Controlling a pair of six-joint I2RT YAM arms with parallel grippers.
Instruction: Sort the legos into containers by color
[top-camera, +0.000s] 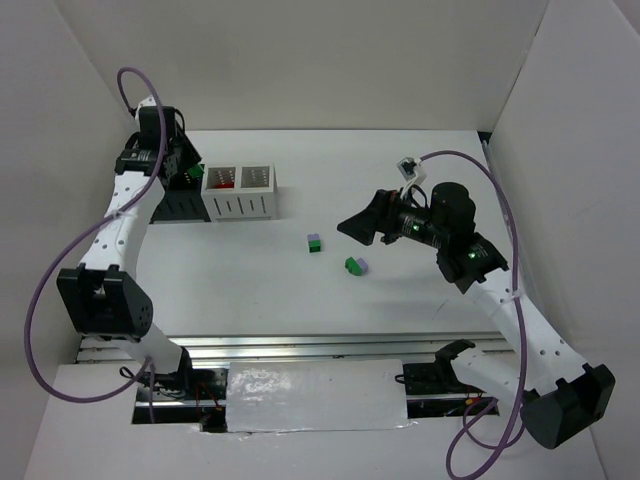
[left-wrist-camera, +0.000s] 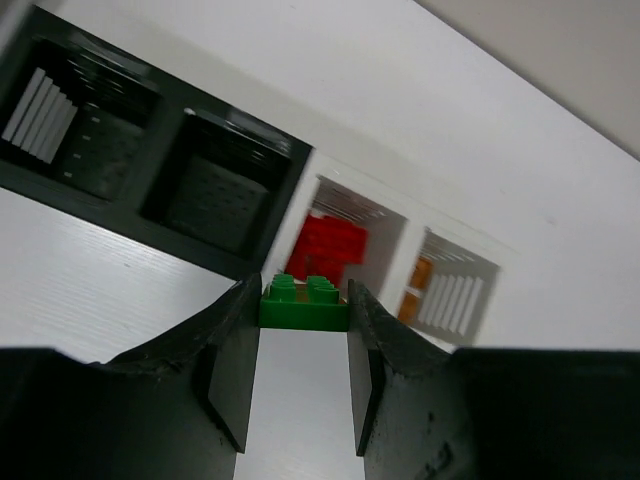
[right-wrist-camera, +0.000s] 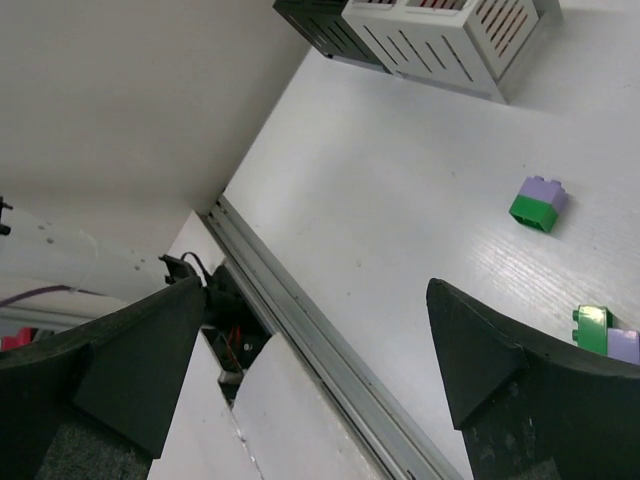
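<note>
Left hand (left-wrist-camera: 303, 345) pinching green lego (left-wrist-camera: 304, 306) by black container (left-wrist-camera: 168, 140), right hand (right-wrist-camera: 315, 300) spread

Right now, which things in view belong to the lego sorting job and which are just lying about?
Job: green lego in left gripper; loose green-lavender stack; loose green and lavender pair; red legos and orange plate in white containers; black container; right gripper, open.
Lying about: purple cables; silver sheet.

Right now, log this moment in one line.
left hand: holds green lego by black bin | right hand: open, empty | green-lavender pairs: loose
</note>
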